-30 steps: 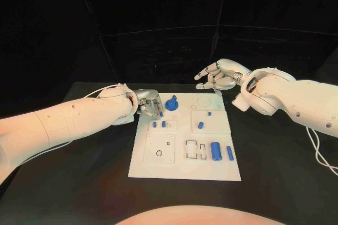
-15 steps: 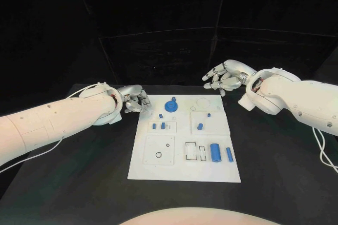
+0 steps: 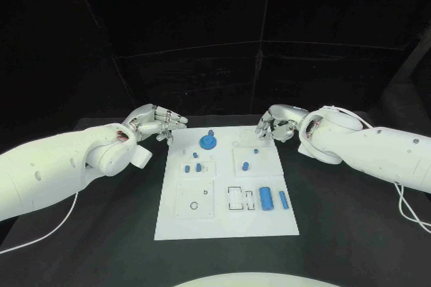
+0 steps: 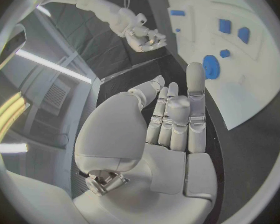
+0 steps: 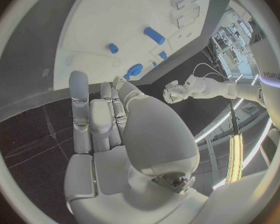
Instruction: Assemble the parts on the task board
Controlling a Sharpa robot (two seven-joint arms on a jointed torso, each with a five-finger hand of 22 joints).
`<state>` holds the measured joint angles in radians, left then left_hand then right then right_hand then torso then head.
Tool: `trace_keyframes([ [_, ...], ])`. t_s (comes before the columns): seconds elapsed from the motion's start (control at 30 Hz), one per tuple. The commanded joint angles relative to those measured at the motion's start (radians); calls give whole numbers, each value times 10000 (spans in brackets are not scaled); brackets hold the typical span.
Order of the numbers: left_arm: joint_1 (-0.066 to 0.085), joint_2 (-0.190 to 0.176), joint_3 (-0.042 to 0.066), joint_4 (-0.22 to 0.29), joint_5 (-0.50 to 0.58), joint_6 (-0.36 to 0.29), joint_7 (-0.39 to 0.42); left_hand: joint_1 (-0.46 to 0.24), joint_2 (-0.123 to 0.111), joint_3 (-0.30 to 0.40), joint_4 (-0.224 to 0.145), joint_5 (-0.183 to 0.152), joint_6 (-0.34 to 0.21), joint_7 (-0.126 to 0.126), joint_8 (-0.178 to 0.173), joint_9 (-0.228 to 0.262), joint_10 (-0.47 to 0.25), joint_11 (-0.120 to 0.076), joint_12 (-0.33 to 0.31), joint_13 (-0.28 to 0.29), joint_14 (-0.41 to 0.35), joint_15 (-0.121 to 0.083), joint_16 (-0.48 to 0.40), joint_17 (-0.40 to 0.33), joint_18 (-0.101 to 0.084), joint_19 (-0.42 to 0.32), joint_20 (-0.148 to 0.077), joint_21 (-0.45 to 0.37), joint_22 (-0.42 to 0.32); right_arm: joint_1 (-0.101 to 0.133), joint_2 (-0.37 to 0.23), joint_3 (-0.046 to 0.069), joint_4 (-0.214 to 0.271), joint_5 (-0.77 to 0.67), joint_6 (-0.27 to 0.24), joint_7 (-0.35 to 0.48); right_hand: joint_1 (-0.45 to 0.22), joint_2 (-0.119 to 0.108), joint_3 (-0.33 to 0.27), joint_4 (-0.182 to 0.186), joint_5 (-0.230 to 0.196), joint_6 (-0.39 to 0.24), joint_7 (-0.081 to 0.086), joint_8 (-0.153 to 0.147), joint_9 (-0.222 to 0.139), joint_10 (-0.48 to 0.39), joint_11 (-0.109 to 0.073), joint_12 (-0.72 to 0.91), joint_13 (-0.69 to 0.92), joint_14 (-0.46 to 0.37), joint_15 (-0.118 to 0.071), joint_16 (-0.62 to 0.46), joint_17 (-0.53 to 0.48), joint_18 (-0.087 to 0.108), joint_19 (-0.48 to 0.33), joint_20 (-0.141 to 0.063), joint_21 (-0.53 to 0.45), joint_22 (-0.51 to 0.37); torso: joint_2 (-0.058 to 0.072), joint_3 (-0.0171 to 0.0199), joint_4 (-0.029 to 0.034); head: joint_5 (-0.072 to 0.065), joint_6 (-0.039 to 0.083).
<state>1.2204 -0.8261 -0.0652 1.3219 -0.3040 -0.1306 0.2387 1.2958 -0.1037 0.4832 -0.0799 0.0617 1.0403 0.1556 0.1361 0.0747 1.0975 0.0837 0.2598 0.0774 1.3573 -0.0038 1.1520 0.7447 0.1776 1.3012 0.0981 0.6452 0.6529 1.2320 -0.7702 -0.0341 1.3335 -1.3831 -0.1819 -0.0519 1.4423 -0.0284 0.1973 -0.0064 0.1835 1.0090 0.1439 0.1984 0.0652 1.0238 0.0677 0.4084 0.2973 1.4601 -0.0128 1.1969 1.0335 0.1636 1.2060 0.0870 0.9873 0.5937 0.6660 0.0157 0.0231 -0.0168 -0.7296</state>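
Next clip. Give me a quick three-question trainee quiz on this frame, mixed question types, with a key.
1. True or false: the left hand holds a blue part.
2. The round blue part sits at the task board's A) near end B) far end C) off the board.
3. Fill in: the right hand hovers by the board's far ____ corner.

Key: 1 false; 2 B; 3 right.

Head camera looks obliquely forward and down across the tabletop [image 3: 108, 225]; each wrist camera sits close behind its own palm, all three sharing the task board [image 3: 225, 187].
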Motion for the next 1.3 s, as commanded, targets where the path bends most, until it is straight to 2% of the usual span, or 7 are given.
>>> trace_keyframes([
  [0.03,-16,-52,-6,246,3066,-282,1235,-53,69,-78,21,-26,47,-45,37,8,153,-21,111,33,-93,-7,-79,-99,64,-81,-29,-92,-55,-72,-41,-69,142,-1770,-53,-949,-60,-207,203,9,-88,58,-7,-155,-14,-1,33,-344,-359,149,15,163,210,-32,142,22,198,292,7,7,16,-84,23],
  [0.07,-23,-66,-7,306,3172,-312,1307,-52,73,-88,20,-26,45,-50,37,7,181,-30,137,41,-98,-13,-85,-105,65,-84,-33,-106,-64,-98,-47,-89,179,-1853,-40,-1005,-112,-251,228,28,-122,33,3,-201,-17,-24,50,-418,-434,163,33,189,240,-39,160,33,226,328,5,11,14,-86,17],
  [0.17,-44,-104,-10,505,3423,-383,1490,-47,80,-118,14,-26,44,-59,41,4,241,-49,207,62,-124,-28,-121,-165,64,-91,-46,-144,-89,-180,-71,-136,335,-2048,50,-1126,-541,-536,135,237,-798,-121,47,-430,-19,-178,156,-724,-768,213,119,290,357,-64,215,107,304,436,4,18,-1,-86,-11],
  [0.27,-58,-119,-12,610,3648,-393,1592,-55,79,-139,17,-28,50,-61,46,4,255,-52,234,70,-152,-31,-155,-222,62,-100,-50,-165,-103,-266,-69,-160,495,-2171,214,-1210,-648,-698,19,284,-873,-263,82,-634,-13,-330,215,-898,-1013,230,159,340,414,-65,246,152,345,495,2,-8,9,-84,-30],
  [0.47,-66,-119,-13,657,3849,-455,1732,-56,85,-163,16,-26,55,-71,52,4,270,-62,271,80,-186,-33,-186,-271,60,-117,-55,-197,-122,-386,-7,-174,605,-2305,390,-1224,-362,-585,245,153,-525,-135,134,-766,11,-225,254,-988,-1344,272,186,460,553,-101,368,189,537,767,-2,0,39,-64,-43],
  [0.87,-76,-97,-17,738,3862,-427,1741,-53,87,-206,8,-25,-4,-57,28,-13,209,-49,303,83,-268,-26,-241,-356,52,-164,-56,-268,-163,-545,275,-178,454,-2344,317,-1092,-148,-460,896,-11,-627,74,140,-911,13,31,245,-1126,-1805,288,180,551,654,-154,522,201,838,1159,13,-2,6,0,-35],
  [1.3,-81,-67,-21,719,3750,-371,1671,-37,118,-209,5,-22,-29,-45,19,-19,166,-39,316,82,-303,-18,-261,-396,49,-180,-54,-297,-181,-598,490,-178,276,-2352,634,-1130,-85,-370,2057,-284,-800,448,151,-1006,41,507,210,-1205,-2238,339,133,782,908,-215,669,185,1242,1667,9,5,13,19,-92],
])
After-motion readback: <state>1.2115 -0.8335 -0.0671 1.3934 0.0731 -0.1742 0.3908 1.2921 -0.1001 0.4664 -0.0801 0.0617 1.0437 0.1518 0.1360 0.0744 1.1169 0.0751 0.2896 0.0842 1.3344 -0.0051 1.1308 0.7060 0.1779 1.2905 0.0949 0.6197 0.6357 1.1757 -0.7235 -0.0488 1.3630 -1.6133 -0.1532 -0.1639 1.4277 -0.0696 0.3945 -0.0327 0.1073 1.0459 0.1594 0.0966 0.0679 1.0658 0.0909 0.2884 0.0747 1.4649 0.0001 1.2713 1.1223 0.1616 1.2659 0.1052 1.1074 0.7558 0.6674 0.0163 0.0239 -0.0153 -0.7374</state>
